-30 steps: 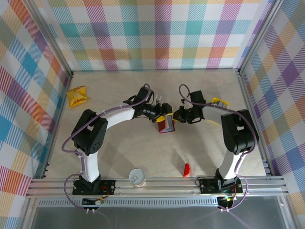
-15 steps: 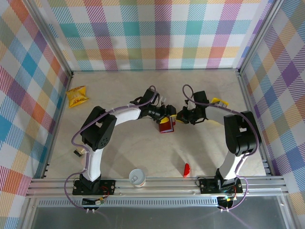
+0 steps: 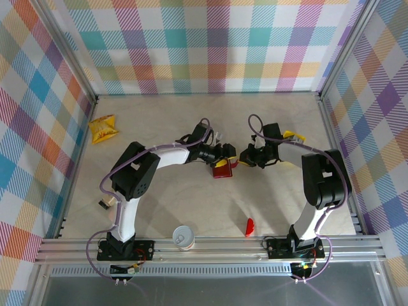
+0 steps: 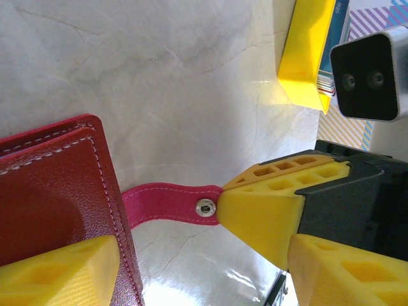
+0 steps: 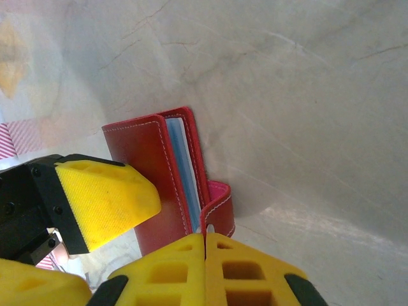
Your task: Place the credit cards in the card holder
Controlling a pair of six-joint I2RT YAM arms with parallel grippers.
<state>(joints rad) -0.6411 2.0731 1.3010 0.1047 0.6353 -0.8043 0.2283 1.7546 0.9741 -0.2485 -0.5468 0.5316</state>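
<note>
Right wrist: right hand (image 5: 205,247) pinched shut on card holder (image 5: 143,172) tab; left hand (image 4: 201,280) open beside it.

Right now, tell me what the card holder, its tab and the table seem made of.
Card holder: leather or imitation, dark red, faint grain, pale edge stitching.
Tab: same pinker leather-like strap, stitched, with a shiny metal snap.
Table: pale marble-look top, grey veins, glossy glare; stone or laminate, unclear.
</note>
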